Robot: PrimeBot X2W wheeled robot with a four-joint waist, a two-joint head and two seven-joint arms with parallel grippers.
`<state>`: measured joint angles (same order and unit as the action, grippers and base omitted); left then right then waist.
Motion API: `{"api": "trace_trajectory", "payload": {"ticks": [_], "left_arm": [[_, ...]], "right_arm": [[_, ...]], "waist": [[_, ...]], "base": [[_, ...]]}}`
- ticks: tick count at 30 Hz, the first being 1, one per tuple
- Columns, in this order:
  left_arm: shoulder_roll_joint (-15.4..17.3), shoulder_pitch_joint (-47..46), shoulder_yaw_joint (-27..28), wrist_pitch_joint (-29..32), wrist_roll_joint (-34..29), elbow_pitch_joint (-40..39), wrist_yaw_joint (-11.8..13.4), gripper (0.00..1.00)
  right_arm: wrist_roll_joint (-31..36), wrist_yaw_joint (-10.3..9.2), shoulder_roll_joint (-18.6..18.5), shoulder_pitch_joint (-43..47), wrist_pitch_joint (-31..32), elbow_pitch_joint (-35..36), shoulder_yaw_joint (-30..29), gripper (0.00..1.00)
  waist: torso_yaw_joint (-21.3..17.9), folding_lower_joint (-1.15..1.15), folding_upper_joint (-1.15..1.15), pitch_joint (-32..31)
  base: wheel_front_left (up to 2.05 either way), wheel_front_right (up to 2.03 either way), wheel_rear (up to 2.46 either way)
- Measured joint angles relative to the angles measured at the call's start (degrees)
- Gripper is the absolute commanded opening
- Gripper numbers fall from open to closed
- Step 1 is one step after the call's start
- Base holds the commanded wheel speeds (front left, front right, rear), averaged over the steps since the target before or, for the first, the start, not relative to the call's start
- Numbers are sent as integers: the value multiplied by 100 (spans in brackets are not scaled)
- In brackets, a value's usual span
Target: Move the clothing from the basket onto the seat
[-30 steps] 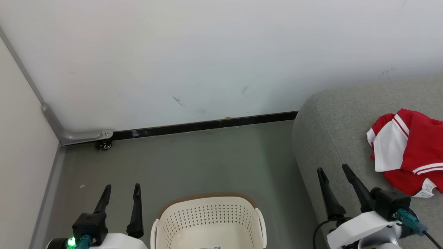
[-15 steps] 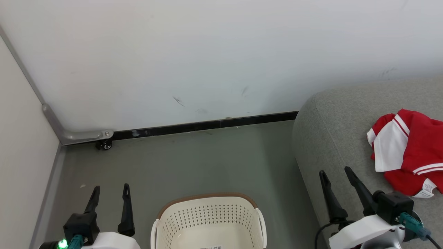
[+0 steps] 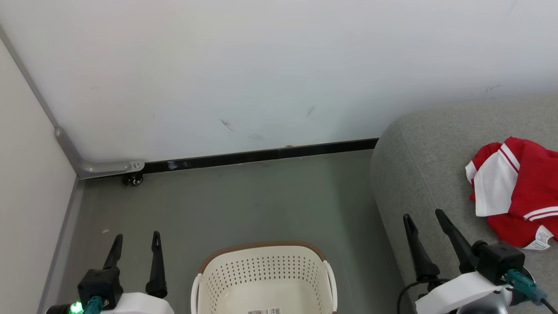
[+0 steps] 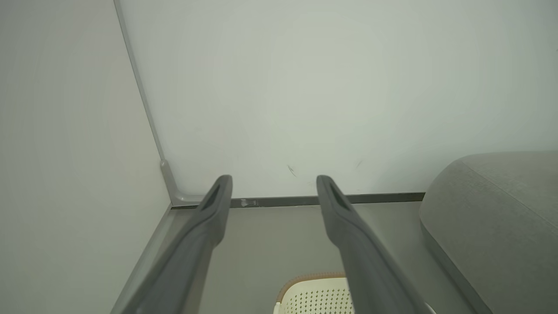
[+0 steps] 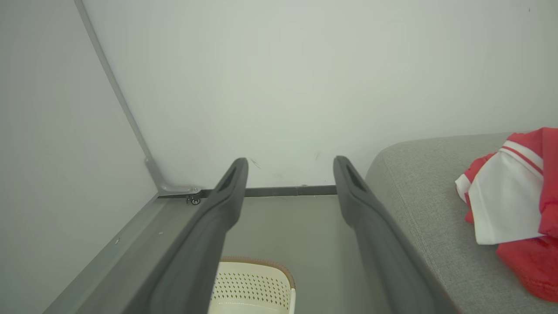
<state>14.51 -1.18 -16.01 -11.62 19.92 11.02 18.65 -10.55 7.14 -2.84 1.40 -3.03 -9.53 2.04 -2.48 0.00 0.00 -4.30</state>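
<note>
A cream perforated basket [image 3: 261,270] stands on the grey-green floor [image 3: 244,205] just beside a grey upholstered seat [image 3: 418,165], where red-and-white clothing [image 3: 529,183] lies crumpled near its edge.

Bright, even, soft light all round.
Head view's crisp: white wall [image 3: 261,65] takes a faint bluish sheen, shadows on the floor [image 3: 261,200] barely there. Wrist views paler, greenish, the near fingers [image 4: 192,261] soft, out of focus.

One basket [image 3: 261,272], one seat [image 3: 418,165], one heap of clothing [image 3: 534,183], two pairs of jaws.
</note>
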Motion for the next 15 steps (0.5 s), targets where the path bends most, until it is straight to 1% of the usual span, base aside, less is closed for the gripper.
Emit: {"api": "trace_trajectory", "payload": {"ticks": [15], "left_arm": [[55,-1,-25,53,-99,44,56,100]], "right_arm": [[-12,0,7,91,1,166,-31,100]], "waist": [[37,0,0,51]], "base": [[0,0,0]]}}
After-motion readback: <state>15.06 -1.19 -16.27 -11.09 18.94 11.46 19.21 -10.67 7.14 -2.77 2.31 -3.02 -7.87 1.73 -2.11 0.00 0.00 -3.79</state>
